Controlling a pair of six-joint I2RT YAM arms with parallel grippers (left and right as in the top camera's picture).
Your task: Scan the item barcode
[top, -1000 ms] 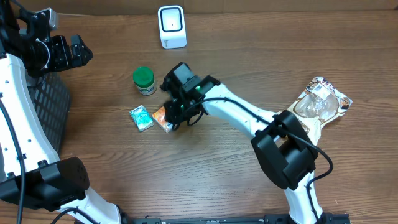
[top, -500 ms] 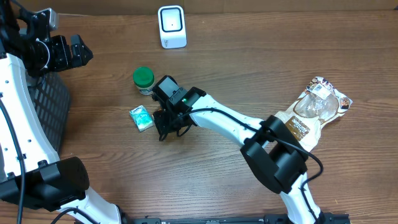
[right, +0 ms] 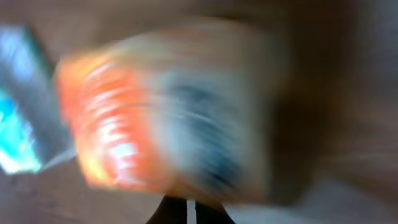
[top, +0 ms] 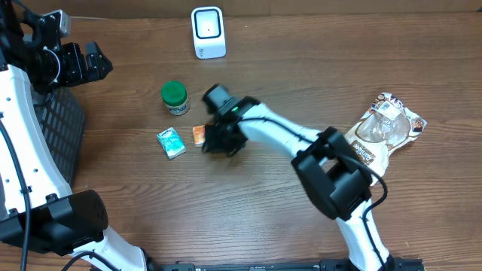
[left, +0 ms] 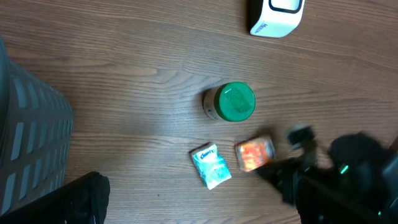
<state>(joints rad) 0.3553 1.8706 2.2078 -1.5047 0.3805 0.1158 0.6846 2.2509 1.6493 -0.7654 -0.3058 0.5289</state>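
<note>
At a wooden table (top: 301,68), the right gripper (top: 209,140) stands clenched on a small orange packet (top: 199,135), pinching it at one edge near the middle of the tabletop. The right wrist camera shows the packet right up against it and badly blurred, so no barcode can be made out. The packet sits between a teal packet (top: 171,143) lying just to its left and the arm's dark wrist on its right. A jar (top: 175,97) with a green lid stands upright close behind them. The white scanner (top: 208,32) stands at the far edge of the table, well apart from the orange packet. The left gripper (top: 102,62) hangs at the far left above a black basket (top: 64,128), its jaws spread wide with nothing between them. A crinkled clear bag (top: 384,128) lies alone at the right side.
</note>
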